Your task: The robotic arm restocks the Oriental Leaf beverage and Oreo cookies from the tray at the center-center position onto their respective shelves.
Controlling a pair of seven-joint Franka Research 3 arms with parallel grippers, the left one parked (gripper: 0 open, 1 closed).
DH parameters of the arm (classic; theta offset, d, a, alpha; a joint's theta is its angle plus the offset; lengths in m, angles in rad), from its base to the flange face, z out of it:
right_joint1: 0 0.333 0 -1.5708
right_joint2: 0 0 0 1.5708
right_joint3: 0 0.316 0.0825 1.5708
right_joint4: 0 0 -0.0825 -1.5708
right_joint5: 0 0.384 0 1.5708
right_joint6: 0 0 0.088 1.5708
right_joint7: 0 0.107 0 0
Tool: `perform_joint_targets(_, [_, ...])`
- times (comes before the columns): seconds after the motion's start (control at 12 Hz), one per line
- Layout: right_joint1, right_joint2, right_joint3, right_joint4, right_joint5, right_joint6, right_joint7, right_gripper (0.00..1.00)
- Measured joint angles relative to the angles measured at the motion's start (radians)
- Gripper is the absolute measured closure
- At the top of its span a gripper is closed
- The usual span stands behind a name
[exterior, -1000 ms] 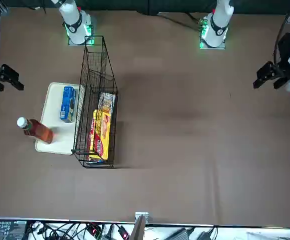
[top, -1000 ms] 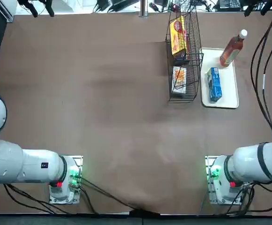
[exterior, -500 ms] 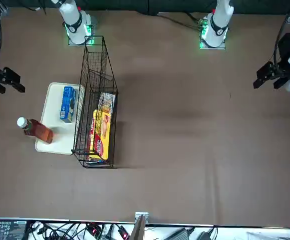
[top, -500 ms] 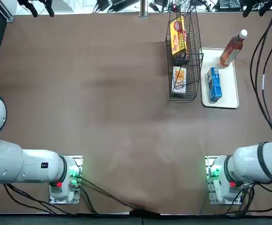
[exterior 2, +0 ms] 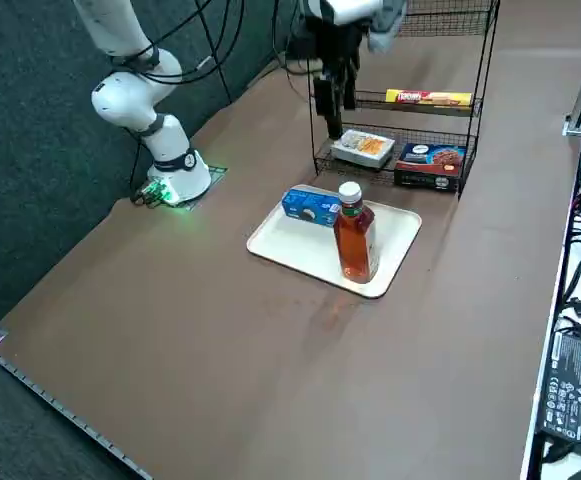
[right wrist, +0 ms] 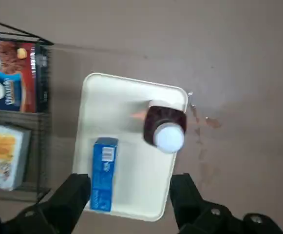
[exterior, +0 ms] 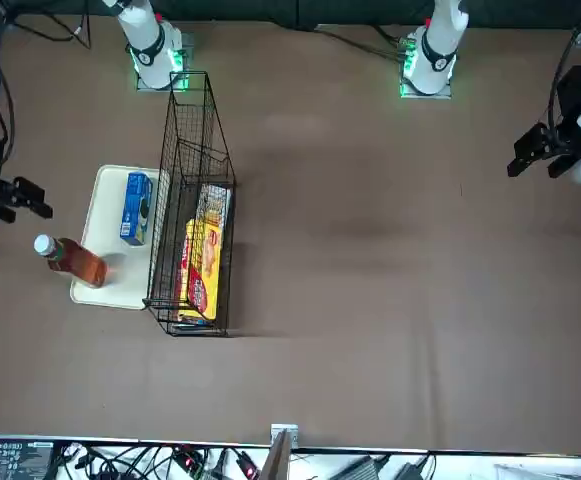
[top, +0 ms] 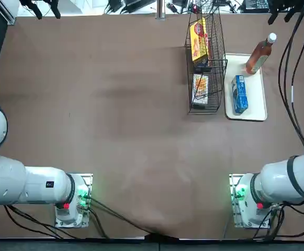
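Note:
The Oriental Leaf beverage (top: 260,54) (exterior 2: 355,240) stands upright at the far end of the white tray (top: 256,112) (exterior 2: 280,245). The blue Oreo cookies (top: 239,94) (exterior 2: 313,206) lie flat on the tray's near half. The black wire shelves (top: 206,57) (exterior 2: 420,110) stand just left of the tray. My right gripper (right wrist: 130,187) (exterior: 25,195) (exterior 2: 330,108) hangs open high above the tray, fingers (right wrist: 78,190) pointing down with nothing between them. In the wrist view the bottle's white cap (right wrist: 168,137) and the Oreo pack (right wrist: 103,173) both show below it.
The shelves hold yellow-and-red packs (exterior: 198,262), a flat pack with orange print (exterior 2: 363,147) and a dark box (exterior 2: 430,163). Black cables (top: 290,94) trail along the table's right side. Loose cables and equipment (exterior 2: 575,370) lie past the table's far edge.
My right gripper has moved away from the arm's base, along the tray's outer side toward the bottle end. Bottle, Oreo pack and tray have not moved.

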Motion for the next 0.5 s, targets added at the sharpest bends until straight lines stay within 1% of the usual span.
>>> perform_joint_targets(0.5, [-0.058, 0.113, -0.005, 0.000, 0.000, 0.118, -0.025, 0.00])
